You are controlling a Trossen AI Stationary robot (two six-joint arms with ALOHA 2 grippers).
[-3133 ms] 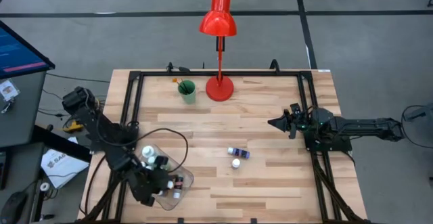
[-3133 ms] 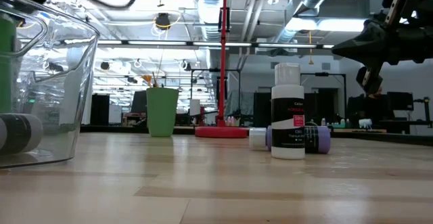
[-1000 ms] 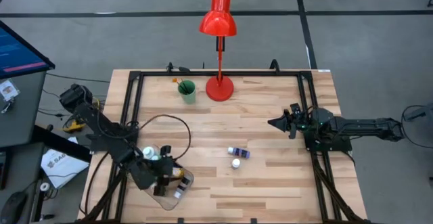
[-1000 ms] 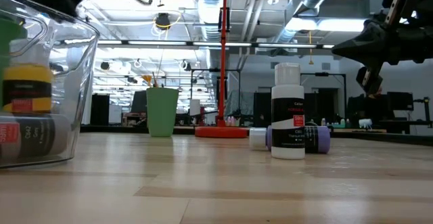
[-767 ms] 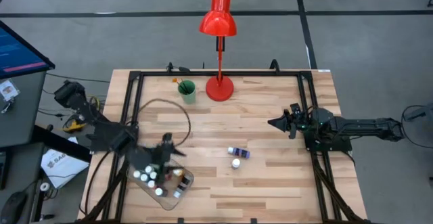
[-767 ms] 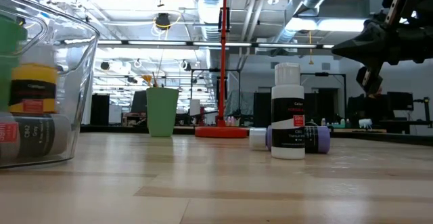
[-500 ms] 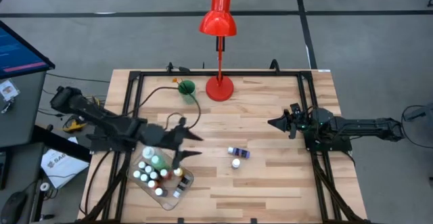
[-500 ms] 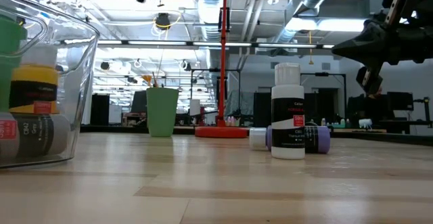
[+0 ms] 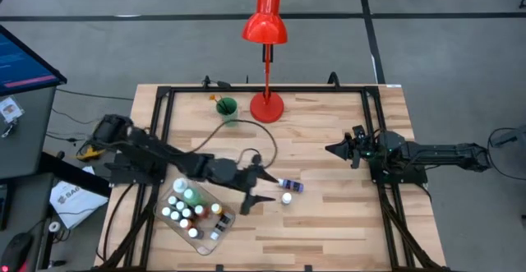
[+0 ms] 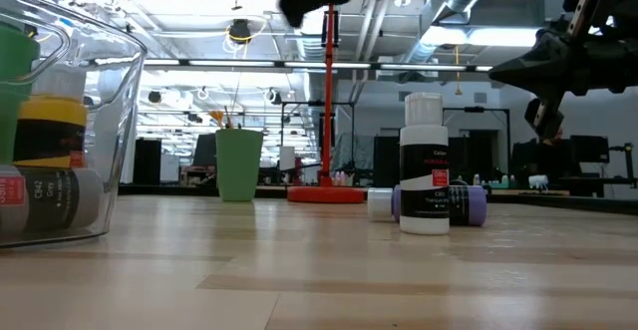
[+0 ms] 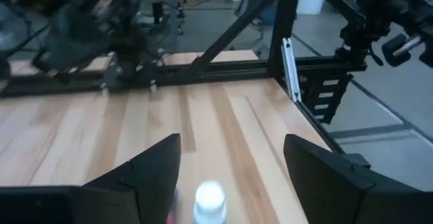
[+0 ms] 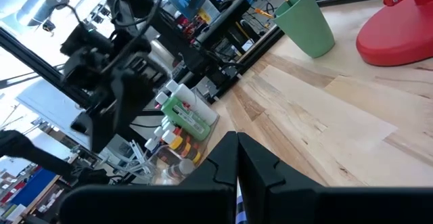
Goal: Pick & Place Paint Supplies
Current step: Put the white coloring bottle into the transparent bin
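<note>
Change: the left arm has been swung away from the clear plastic tray (image 9: 215, 232) at the near left and is now stretched rightward across the table's middle.
Left gripper (image 9: 265, 186): held above the wooden table (image 9: 329, 223), just left of the two loose bottles; its fingers are spread wide and nothing is held between them (the white cap of the upright bottle is seen between them in the left wrist view).
Right gripper (image 9: 331, 149): parked at the right side of the table, fingers closed together, nothing held.
Upright white-capped paint bottle (image 9: 287, 198): stood on the table near the middle, just near of the lying one.
Purple paint bottle lying on its side (image 9: 289, 185): set on the table, touching or almost touching the upright bottle.
Tray contents: a cluster of small white-capped paint bottles (image 9: 182, 212), among them a green one, a yellow one and a red one.
Far side: a green plastic cup (image 9: 227, 109) with brushes is stood beside a red desk lamp (image 9: 265, 58).
</note>
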